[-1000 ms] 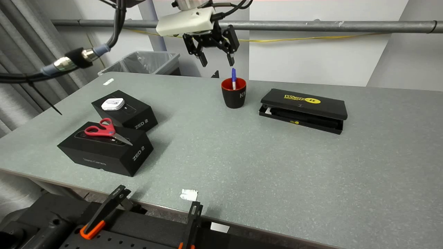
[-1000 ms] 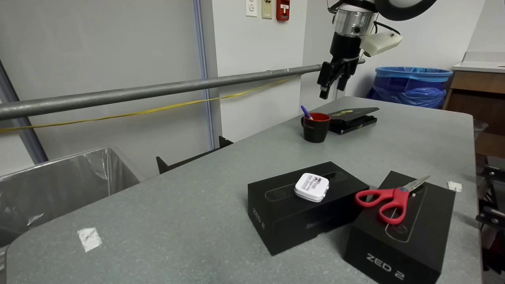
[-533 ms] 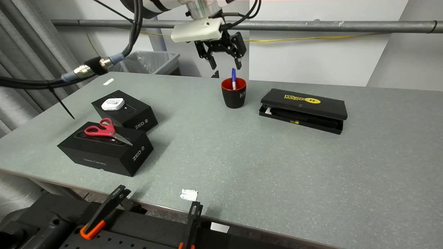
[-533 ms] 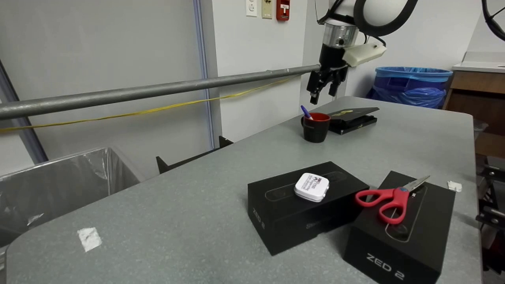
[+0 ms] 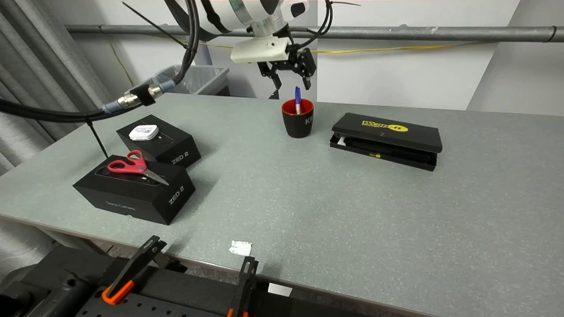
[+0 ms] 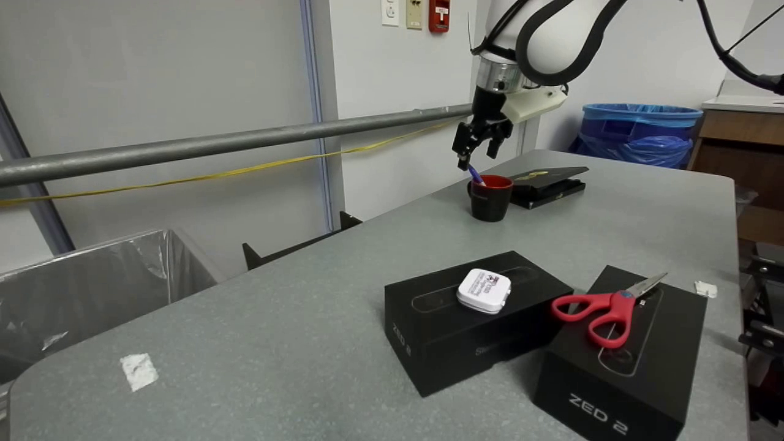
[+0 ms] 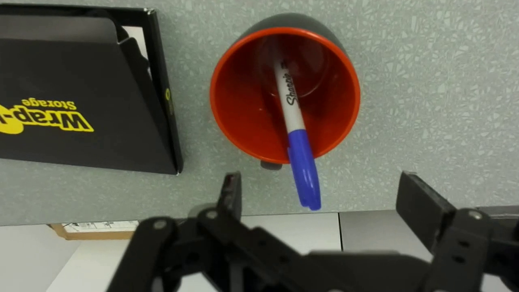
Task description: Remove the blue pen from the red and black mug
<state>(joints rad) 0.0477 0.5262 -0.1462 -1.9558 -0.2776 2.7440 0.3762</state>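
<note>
The mug (image 5: 297, 127) stands upright on the table, black outside and red inside; it also shows in an exterior view (image 6: 490, 205) and the wrist view (image 7: 247, 117). The blue pen (image 7: 304, 168) has a white barrel and a blue cap. It leans in the mug, its cap sticking out past the rim on the handle side; the cap shows in both exterior views (image 5: 298, 94) (image 6: 476, 175). My gripper (image 5: 292, 86) is open and empty just above the mug, also in an exterior view (image 6: 478, 159). In the wrist view the cap appears between the wide-apart fingers (image 7: 421, 202).
A black box with a raised lid (image 5: 387, 134) lies beside the mug. Two black boxes (image 5: 136, 189) (image 5: 169, 141) carry red scissors (image 5: 132, 165) and a white case (image 5: 143, 132). The table's back edge and a wall pipe (image 5: 396, 33) are close behind the mug.
My gripper has moved down and across to above the mug, nearer the pen's cap. It stays open. The mug, pen and boxes have not moved.
</note>
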